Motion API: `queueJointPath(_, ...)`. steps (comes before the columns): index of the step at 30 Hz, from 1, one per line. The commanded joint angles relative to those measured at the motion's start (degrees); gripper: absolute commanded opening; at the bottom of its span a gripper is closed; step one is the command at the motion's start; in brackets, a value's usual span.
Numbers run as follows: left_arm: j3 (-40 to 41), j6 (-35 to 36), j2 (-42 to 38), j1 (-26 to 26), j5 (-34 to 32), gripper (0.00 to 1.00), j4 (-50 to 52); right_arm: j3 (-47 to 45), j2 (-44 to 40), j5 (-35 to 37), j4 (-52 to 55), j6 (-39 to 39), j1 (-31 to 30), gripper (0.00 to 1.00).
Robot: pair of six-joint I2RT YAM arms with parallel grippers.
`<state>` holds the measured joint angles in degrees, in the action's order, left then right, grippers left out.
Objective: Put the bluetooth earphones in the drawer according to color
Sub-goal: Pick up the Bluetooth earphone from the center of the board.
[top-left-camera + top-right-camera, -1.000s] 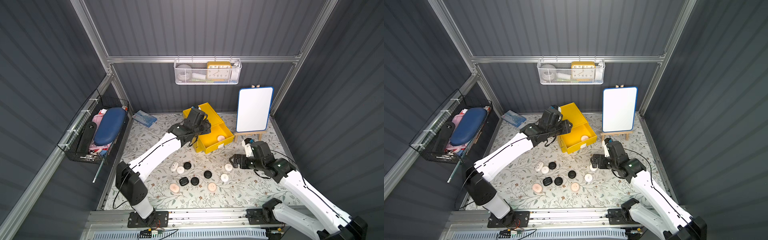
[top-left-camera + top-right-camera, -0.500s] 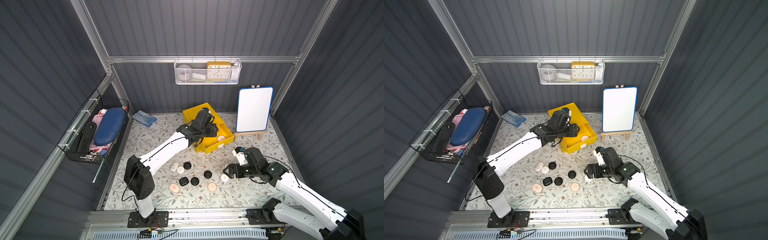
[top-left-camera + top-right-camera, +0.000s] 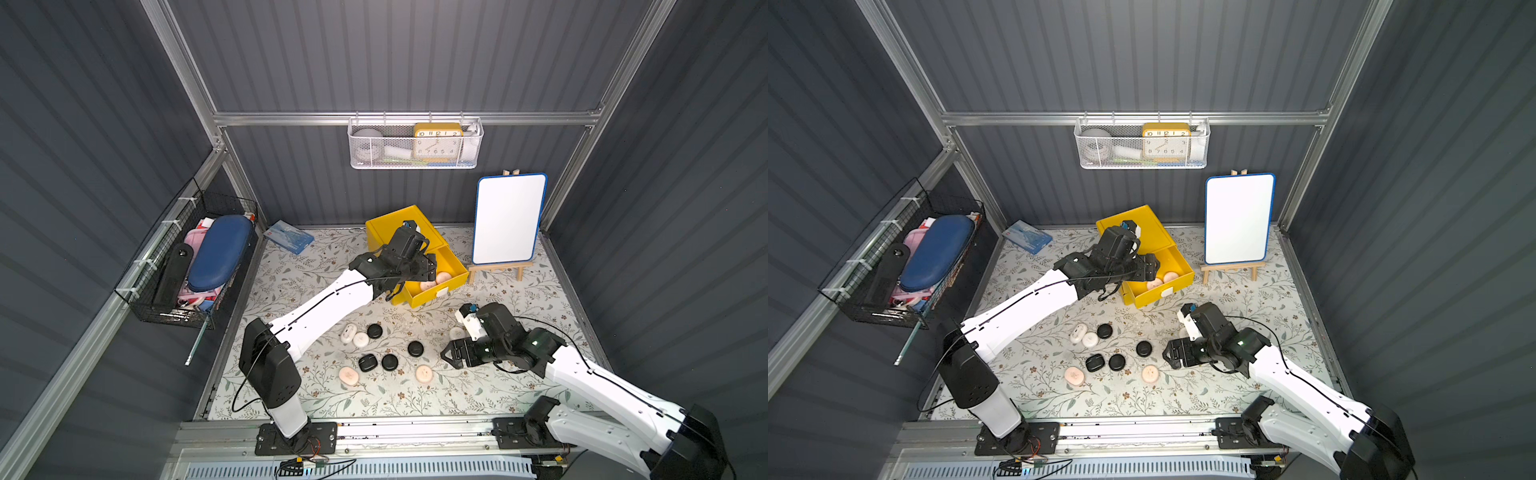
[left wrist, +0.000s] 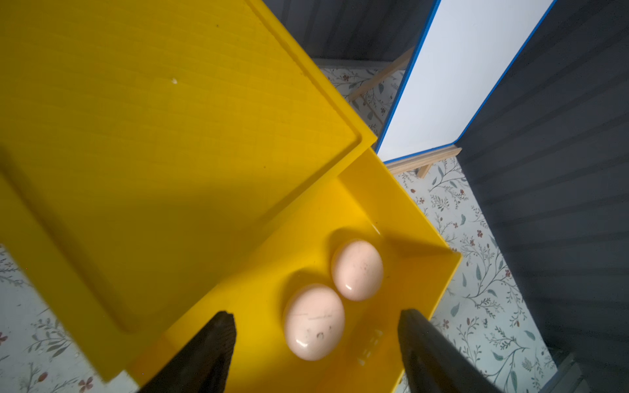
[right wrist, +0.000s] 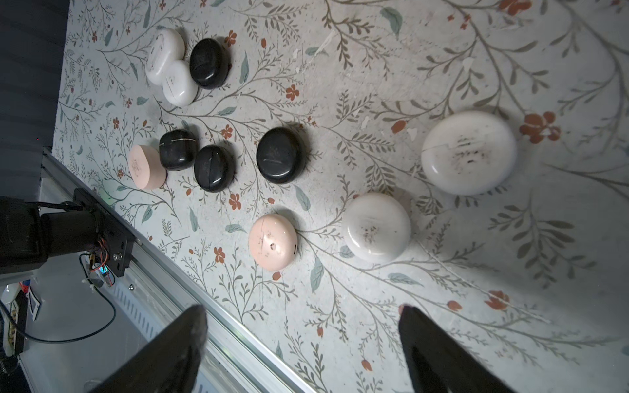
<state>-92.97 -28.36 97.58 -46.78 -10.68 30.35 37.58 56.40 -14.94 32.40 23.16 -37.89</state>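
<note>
Grey ribbed walls enclose a floral-print tabletop (image 5: 340, 85) where most of the bluetooth earphones lie loose in their cases: four black cases (image 5: 281, 154), four white cases (image 5: 376, 227) and two pink cases (image 5: 272, 242). Another pink pair (image 4: 313, 321) rests side by side on the floor of the open yellow drawer (image 3: 419, 300). The left gripper (image 4: 315, 316) hangs over that drawer with its jaws spread wide and empty. The right gripper (image 5: 302, 309) hovers low over the table near two of the white cases, its jaws equally wide and holding nothing. The likeliest slip is a colour mix-up. Only the yellow drawer stands open, and scuffed white looks close to pale pink, so a white case could easily land among the pink ones. The cases are smooth and rounded, so an off-centre pinch may squirt one out across the table. Several of them touch, white against black and pink against black, so a descending finger could knock a neighbour away. The left jaws could also clip the drawer wall or the yellow housing (image 4: 170, 136) on the way out, and both arms would crowd each other at the drawer. Legible writing is scarce. The hour numerals on the yellow clock (image 3: 437, 141) in the wire basket can be read, and the whiteboard (image 3: 509, 218) is blank. The marks on the cases and the embossing inside the drawer cannot be made out.
</note>
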Motion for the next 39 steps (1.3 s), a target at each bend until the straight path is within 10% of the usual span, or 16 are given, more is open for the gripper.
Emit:
queueJointPath(1, 1.87, -0.55, -4.23, 0.11, -2.09, 0.93, 2.03, -0.79, 0.44, 3.14, -1.13, 0.04, -2.23, 0.93)
queueJointPath(19, 30.99, -11.99, -28.38, 1.21, -10.11, 0.99, -0.55, 2.28, 15.97, 12.37, -4.44, -2.32, -16.5, 0.85)
queueJointPath(39, 44.71, -14.33, -30.94, 12.16, -0.72, 0.99, -4.89, 10.12, 33.3, 15.1, -5.38, -3.3, -23.35, 0.77)
